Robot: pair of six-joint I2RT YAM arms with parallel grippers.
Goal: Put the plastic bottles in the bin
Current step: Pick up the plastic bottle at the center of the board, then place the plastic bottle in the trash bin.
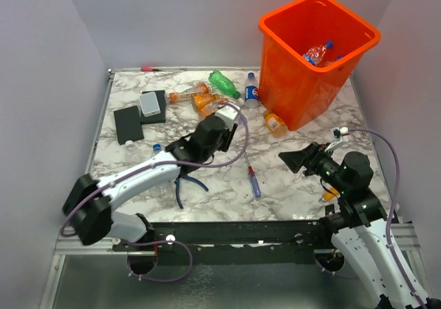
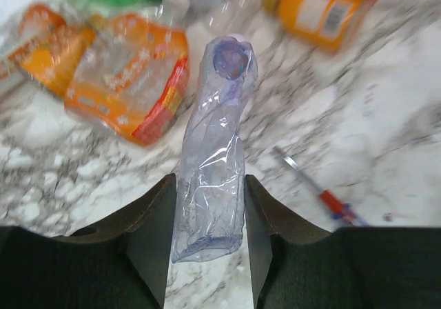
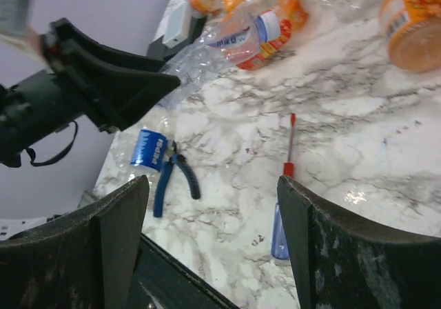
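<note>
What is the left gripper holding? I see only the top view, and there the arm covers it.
Observer: A crushed clear bottle; the left gripper is shut on it.
Operator: Where on the bottle does it grip?
Observer: Near the bottom; the cap points away from the fingers.
Operator: And does the right gripper hold something?
Observer: No. In its wrist view the right gripper is open and empty.

We see bright, even light in all 3 views; soft shadows on table. Left wrist view blurred, far bottles smeared. Right wrist view sharper.
</note>
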